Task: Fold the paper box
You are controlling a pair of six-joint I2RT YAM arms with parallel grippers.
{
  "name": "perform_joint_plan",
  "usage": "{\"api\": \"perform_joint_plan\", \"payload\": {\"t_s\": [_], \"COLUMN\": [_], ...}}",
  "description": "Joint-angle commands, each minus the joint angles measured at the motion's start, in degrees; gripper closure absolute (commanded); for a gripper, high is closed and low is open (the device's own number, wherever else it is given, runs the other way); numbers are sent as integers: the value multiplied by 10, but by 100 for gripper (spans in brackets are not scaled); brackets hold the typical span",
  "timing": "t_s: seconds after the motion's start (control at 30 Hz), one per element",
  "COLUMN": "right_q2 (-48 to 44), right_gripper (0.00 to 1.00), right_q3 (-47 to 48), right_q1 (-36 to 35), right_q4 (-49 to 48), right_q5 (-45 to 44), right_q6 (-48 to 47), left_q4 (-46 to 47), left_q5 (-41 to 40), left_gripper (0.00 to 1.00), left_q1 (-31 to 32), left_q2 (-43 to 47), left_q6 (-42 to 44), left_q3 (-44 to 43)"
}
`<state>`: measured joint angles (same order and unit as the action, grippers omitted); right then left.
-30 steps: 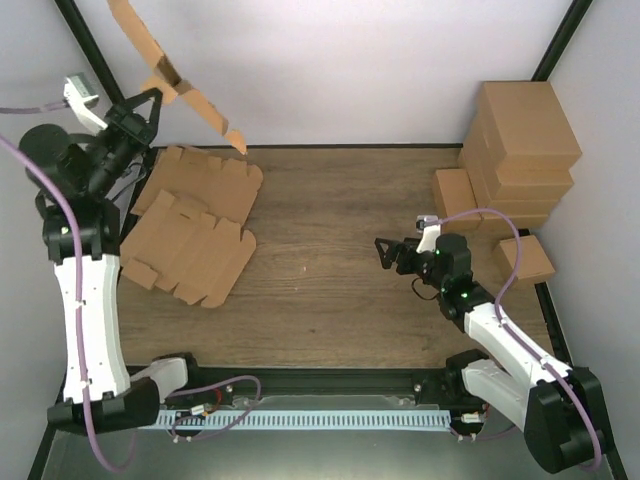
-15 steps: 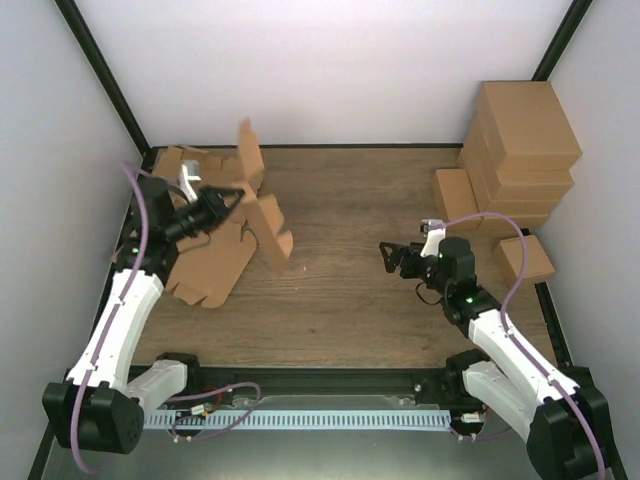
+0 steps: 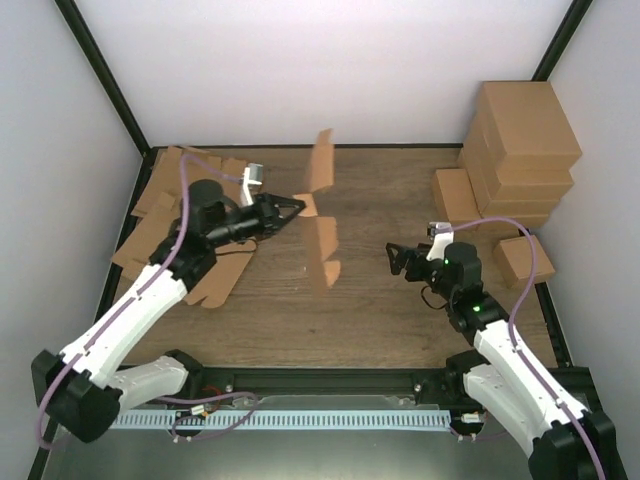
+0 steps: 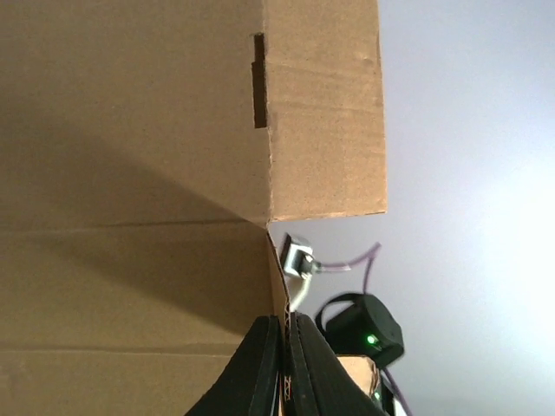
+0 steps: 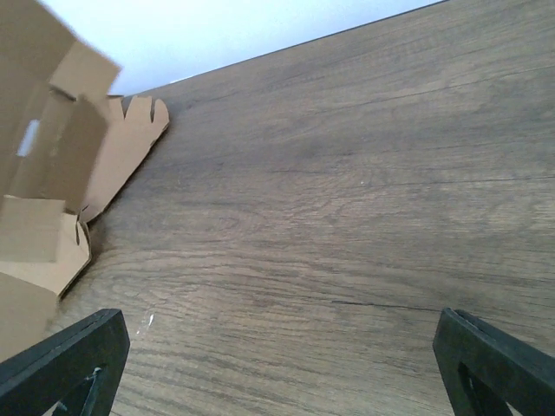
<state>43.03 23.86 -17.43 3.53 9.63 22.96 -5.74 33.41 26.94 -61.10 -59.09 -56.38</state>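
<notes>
A wooden tabletop [image 3: 400,190] with dark brown grain is enclosed by plain white walls [image 3: 350,70] at the back and on both sides. Black frame posts are seen in the two far corners — one on the left [image 3: 103,75], one on the right [image 3: 560,40]. The scene is lit evenly and softly; only faint shadows are cast on the wood. Brown cartons [image 3: 525,140] are stacked in the far right corner. A black rail [image 3: 330,378] is fixed along the near edge, with a white slotted strip [image 3: 340,418] in front of it.
</notes>
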Motion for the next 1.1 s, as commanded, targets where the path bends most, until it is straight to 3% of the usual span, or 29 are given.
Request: {"api": "perform_joint_plan", "payload": {"t_s": [0.0,0.1,0.23,0.27,0.37,0.4,0.47,0.57,0.73,0.9,0.97,1.0,1.03,1.07], "right_q2": [-33,-45,-44,-42,-28,-22,-10,16,46,53,56,57,57,56], "right_gripper": [0,0,0,0,0,0,0,0,0,0,0,0,0,0], "right_q3": [19,18,22,26,36,38,42,51,56,52,57,58,59,59], "right_q1": [1,1,1,0,1,2,1,1,1,2,1,2,2,1], "right_q4": [32,45,55,59,66,65,61,59,63,52,54,55,57,57], "right_q5": [-34,-47,-60,-68,-76,-72,-53,-8,19,12,10,8,5,5], "right_q6": [-14,-12,-3,-3,-4,-6,-8,-9,-9,-14,-15,-16,-16,-17], "left_q4": [84,50,-150,-195,-262,-276,-309,-340,-334,-305,-295,-288,-285,-282], "left_q5": [-5,-26,-175,-199,-230,-240,-290,-377,-364,-282,-291,-298,-308,-315], "left_gripper": [94,94,87,81,31,21,12,8,16,41,66,87,95,96], "left_q1": [69,73,58,49,21,17,16,12,2,2,2,2,2,2], "left_q2": [-54,-54,-31,-34,-43,-49,-59,-69,-103,-188,-214,-225,-234,-245], "left_q6": [-41,-24,26,36,71,83,112,141,169,238,248,245,237,229], "left_q3": [-53,-70,-53,-39,25,40,50,55,64,79,88,93,96,97]}}
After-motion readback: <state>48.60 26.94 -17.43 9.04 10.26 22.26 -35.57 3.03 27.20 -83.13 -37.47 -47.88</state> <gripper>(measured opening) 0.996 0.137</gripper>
